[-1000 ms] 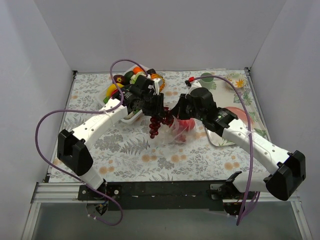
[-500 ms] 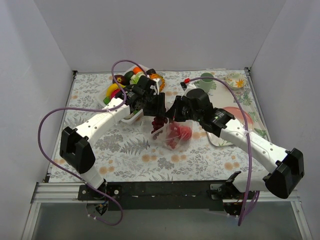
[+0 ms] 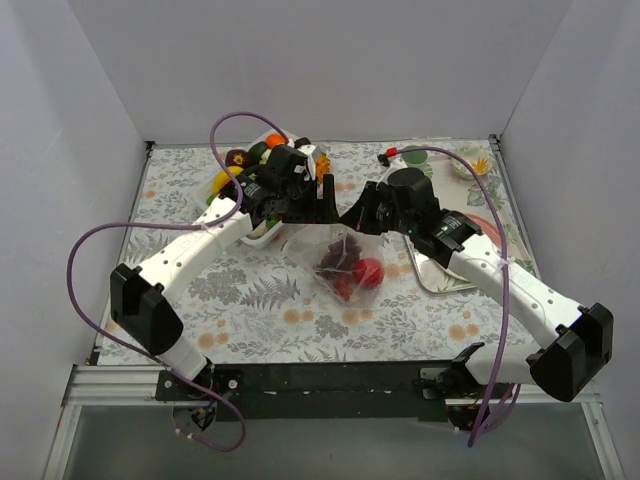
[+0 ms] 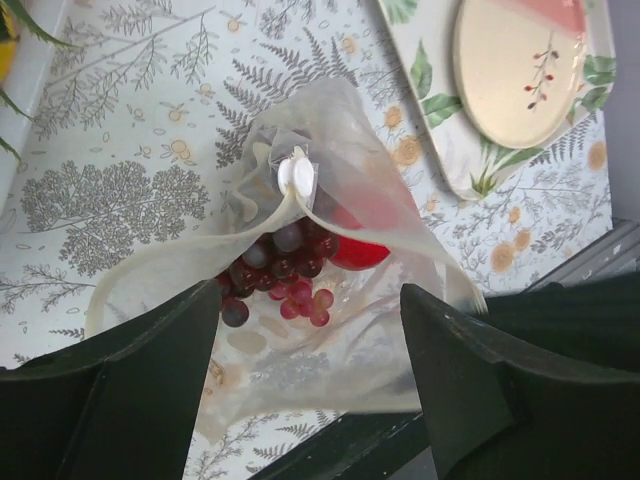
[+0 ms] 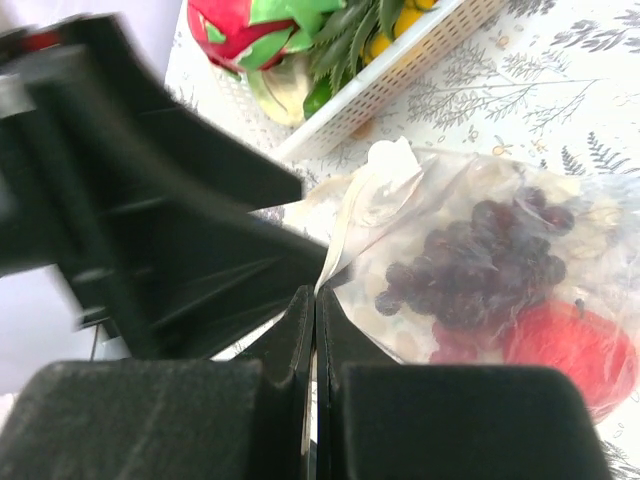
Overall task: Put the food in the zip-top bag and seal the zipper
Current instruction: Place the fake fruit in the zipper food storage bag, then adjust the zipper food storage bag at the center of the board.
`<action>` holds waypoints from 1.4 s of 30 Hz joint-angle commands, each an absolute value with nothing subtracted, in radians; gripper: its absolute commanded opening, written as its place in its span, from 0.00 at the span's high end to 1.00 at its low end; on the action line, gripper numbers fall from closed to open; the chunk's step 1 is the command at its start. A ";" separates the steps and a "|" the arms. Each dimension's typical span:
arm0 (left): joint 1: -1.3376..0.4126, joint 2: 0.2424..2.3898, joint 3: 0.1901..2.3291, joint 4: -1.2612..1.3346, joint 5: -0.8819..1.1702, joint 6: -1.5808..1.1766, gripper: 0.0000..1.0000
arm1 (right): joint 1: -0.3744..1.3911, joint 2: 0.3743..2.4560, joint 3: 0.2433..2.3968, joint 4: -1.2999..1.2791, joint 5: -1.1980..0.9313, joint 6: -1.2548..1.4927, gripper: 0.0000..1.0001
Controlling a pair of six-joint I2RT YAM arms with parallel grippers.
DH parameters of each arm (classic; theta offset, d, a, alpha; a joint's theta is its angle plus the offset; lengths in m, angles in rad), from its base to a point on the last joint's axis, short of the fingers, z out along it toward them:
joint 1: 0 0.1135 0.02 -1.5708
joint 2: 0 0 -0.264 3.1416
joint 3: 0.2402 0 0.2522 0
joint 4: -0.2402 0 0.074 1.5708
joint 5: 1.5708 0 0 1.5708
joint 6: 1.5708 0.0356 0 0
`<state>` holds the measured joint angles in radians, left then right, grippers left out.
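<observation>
The clear zip-top bag (image 3: 340, 262) lies on the patterned table mat at the centre. A dark purple grape bunch (image 3: 334, 258) and a red round fruit (image 3: 368, 272) lie inside it. My right gripper (image 3: 351, 220) is shut on the bag's mouth edge; in the right wrist view its jaws (image 5: 316, 292) pinch the thin strip, with the grapes (image 5: 480, 265) and red fruit (image 5: 570, 350) beyond. My left gripper (image 3: 324, 203) is open and empty just above the bag's mouth. In the left wrist view (image 4: 310, 295) it straddles the bag, grapes (image 4: 285, 270) and a white zipper tab (image 4: 295, 175).
A white basket (image 3: 262, 160) of toy fruits and vegetables stands at the back left, close behind my left gripper. A tray (image 3: 432, 278) with a pink plate (image 3: 485, 228) lies to the right under my right arm. A green cup (image 3: 412, 155) and a small bowl (image 3: 468, 163) stand at the back right.
The left gripper held the grape bunch hanging over the bag; it has let go, the grapes now lie inside, and it has pulled up and back. The bag mouth stayed about where it was.
</observation>
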<state>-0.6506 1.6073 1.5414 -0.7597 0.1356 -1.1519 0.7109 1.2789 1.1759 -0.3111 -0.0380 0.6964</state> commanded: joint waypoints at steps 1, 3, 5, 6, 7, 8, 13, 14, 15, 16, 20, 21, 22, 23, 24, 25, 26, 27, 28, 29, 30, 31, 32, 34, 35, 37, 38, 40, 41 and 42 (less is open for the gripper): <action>-0.660 1.459 1.591 -0.793 0.019 -1.149 0.32 | 0.683 1.213 1.201 -0.241 -0.071 0.701 0.99; -0.660 1.424 1.550 -0.810 -0.101 -1.149 0.34 | 0.681 1.207 1.200 -0.242 -0.071 0.700 0.99; -0.658 1.405 1.497 -0.799 -0.156 -1.166 0.39 | 0.680 1.206 1.193 -0.238 -0.078 0.700 0.99; -0.657 1.407 1.453 -0.795 -0.152 -1.172 0.40 | 0.680 1.206 1.193 -0.239 -0.083 0.701 0.99; -0.657 1.405 1.431 -0.787 -0.141 -1.181 0.41 | 0.680 1.201 1.190 -0.239 -0.083 0.701 0.99; -0.657 1.404 1.411 -0.764 -0.138 -1.187 0.45 | 0.678 1.194 1.184 -0.239 -0.081 0.701 0.99; -0.640 1.396 1.325 -0.744 -0.153 -1.221 0.47 | 0.680 1.169 1.166 -0.242 -0.072 0.701 0.99; -0.638 1.396 1.315 -0.745 -0.155 -1.224 0.48 | 0.680 1.164 1.163 -0.242 -0.072 0.700 0.99; -0.637 1.387 1.302 -0.746 -0.156 -1.236 0.49 | 0.680 1.164 1.161 -0.242 -0.072 0.698 0.99; -0.637 1.381 1.269 -0.744 -0.155 -1.244 0.50 | 0.680 1.161 1.155 -0.241 -0.071 0.699 0.99; -0.635 1.344 1.195 -0.720 -0.140 -1.261 0.51 | 0.678 1.152 1.131 -0.226 -0.075 0.704 0.99; -0.635 1.341 1.187 -0.719 -0.138 -1.261 0.51 | 0.680 1.152 1.128 -0.222 -0.078 0.704 0.99; -0.635 1.339 1.183 -0.718 -0.130 -1.261 0.51 | 0.678 1.152 1.124 -0.221 -0.080 0.704 0.99; -0.635 1.338 1.171 -0.716 -0.126 -1.262 0.51 | 0.680 1.154 1.124 -0.221 -0.081 0.703 0.99; -0.635 1.335 1.163 -0.712 -0.120 -1.264 0.51 | 0.680 1.155 1.126 -0.221 -0.081 0.703 0.99; -0.635 1.332 1.152 -0.704 -0.114 -1.266 0.51 | 0.680 1.154 1.126 -0.222 -0.080 0.704 0.99; -0.635 1.327 1.131 -0.686 -0.094 -1.273 0.51 | 0.680 1.155 1.129 -0.222 -0.078 0.703 0.99; -0.635 1.328 1.118 -0.681 -0.084 -1.276 0.52 | 0.680 1.155 1.131 -0.224 -0.072 0.701 0.99; -0.635 1.327 1.106 -0.675 -0.074 -1.282 0.53 | 0.680 1.154 1.132 -0.227 -0.069 0.700 0.99; -0.635 1.324 1.080 -0.657 -0.060 -1.288 0.53 | 0.678 1.154 1.138 -0.230 -0.066 0.696 0.99; -0.635 1.319 1.069 -0.647 -0.048 -1.290 0.53 | 0.680 1.154 1.141 -0.233 -0.063 0.695 0.99; -0.635 1.315 1.060 -0.637 -0.041 -1.293 0.54 | 0.680 1.152 1.146 -0.235 -0.061 0.692 0.99; -0.635 1.307 1.048 -0.617 -0.031 -1.301 0.53 | 0.680 1.155 1.150 -0.241 -0.061 0.690 0.99; -0.635 1.293 1.034 -0.603 -0.026 -1.305 0.54 | 0.680 1.155 1.160 -0.244 -0.058 0.686 0.99; -0.635 1.290 1.032 -0.589 -0.020 -1.307 0.54 | 0.680 1.155 1.160 -0.245 -0.058 0.686 0.99; -0.635 1.293 1.029 -0.575 -0.002 -1.310 0.61 | 0.678 1.152 1.161 -0.247 -0.055 0.686 0.99; -0.635 1.295 1.032 -0.562 -0.002 -1.312 0.83 | 0.680 1.151 1.163 -0.248 -0.052 0.683 0.99; -0.641 1.293 1.058 -0.542 0.046 -1.312 1.00 | 0.678 1.147 1.178 -0.265 -0.032 0.667 0.99; -0.644 1.295 1.084 -0.535 0.049 -1.312 1.00 | 0.678 1.147 1.187 -0.278 -0.020 0.658 0.99; -0.658 1.299 1.112 -0.534 0.052 -1.307 1.00 | 0.680 1.147 1.196 -0.296 -0.005 0.650 0.99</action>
<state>-0.6380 1.3407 1.0313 -0.5968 -0.0002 -1.3075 0.6807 1.1801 1.1183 -0.3153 -0.0486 0.6880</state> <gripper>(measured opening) 0.022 0.027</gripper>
